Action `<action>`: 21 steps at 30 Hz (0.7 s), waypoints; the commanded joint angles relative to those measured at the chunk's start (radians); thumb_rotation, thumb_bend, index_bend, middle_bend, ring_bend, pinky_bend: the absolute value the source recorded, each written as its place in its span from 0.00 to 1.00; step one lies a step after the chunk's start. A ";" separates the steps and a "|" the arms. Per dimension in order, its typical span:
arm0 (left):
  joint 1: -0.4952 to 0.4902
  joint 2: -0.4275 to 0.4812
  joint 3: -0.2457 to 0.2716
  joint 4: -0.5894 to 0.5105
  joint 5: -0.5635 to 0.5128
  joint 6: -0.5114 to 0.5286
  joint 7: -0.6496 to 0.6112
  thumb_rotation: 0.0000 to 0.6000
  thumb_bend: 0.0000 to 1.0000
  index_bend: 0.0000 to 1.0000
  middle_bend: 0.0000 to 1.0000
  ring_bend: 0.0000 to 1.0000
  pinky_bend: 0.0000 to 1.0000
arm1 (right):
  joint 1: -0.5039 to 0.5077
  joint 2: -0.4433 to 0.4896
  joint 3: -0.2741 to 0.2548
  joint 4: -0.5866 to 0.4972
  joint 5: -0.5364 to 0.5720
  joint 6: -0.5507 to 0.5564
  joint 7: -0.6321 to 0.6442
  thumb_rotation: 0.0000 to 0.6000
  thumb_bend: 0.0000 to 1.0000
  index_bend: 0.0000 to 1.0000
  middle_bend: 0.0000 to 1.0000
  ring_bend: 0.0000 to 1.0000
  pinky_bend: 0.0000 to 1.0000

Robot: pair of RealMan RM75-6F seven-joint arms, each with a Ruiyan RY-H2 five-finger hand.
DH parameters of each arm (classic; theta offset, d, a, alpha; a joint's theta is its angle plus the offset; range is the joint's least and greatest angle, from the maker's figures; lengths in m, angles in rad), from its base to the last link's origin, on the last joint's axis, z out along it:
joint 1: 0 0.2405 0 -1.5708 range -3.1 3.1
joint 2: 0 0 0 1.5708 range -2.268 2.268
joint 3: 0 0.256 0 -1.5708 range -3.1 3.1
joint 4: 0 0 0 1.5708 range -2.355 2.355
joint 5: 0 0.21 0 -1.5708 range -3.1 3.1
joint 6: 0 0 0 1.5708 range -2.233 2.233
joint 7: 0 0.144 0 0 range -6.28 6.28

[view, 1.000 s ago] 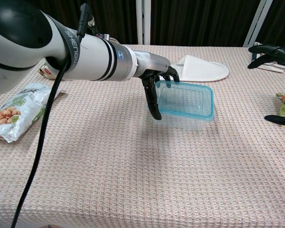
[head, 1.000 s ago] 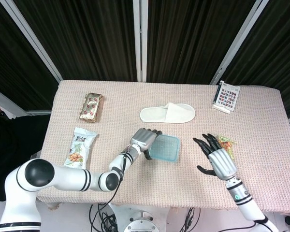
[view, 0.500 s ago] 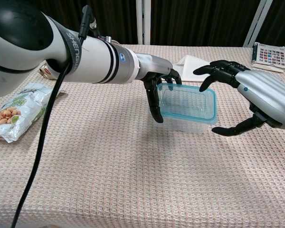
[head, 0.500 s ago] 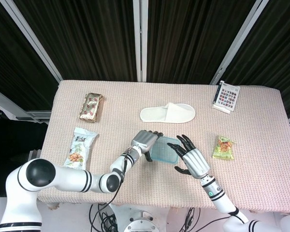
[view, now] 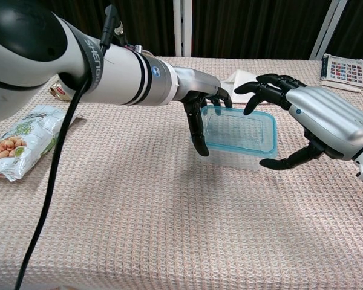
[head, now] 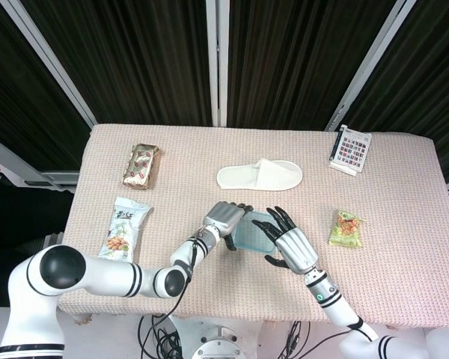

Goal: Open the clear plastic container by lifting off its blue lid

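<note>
Clear plastic container [view: 233,156] sitting mid-table on the woven cloth [view: 139,217], blue lid [view: 239,131] on top; left hand [view: 201,99] wrapped round the container's left end, thumb down the near corner, other fingers [head: 238,206] curled over the far rim, so gripping it; right hand [view: 317,124] spread wide over the right end, fingers apart above the far edge, thumb [view: 288,161] just by the near right corner, holding nothing; can't tell if actually touching. White slipper [head: 259,176] just behind.
</note>
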 commanded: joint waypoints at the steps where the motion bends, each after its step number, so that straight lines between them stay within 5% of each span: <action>1: -0.002 0.000 0.003 0.001 -0.002 -0.001 0.001 1.00 0.00 0.27 0.30 0.18 0.24 | 0.003 0.006 -0.003 -0.007 0.007 -0.007 -0.007 1.00 0.04 0.15 0.29 0.00 0.00; 21: -0.008 -0.023 0.014 0.025 0.013 0.014 0.003 1.00 0.00 0.26 0.30 0.18 0.24 | 0.018 0.029 0.007 -0.042 0.027 0.007 -0.023 1.00 0.04 0.17 0.31 0.01 0.00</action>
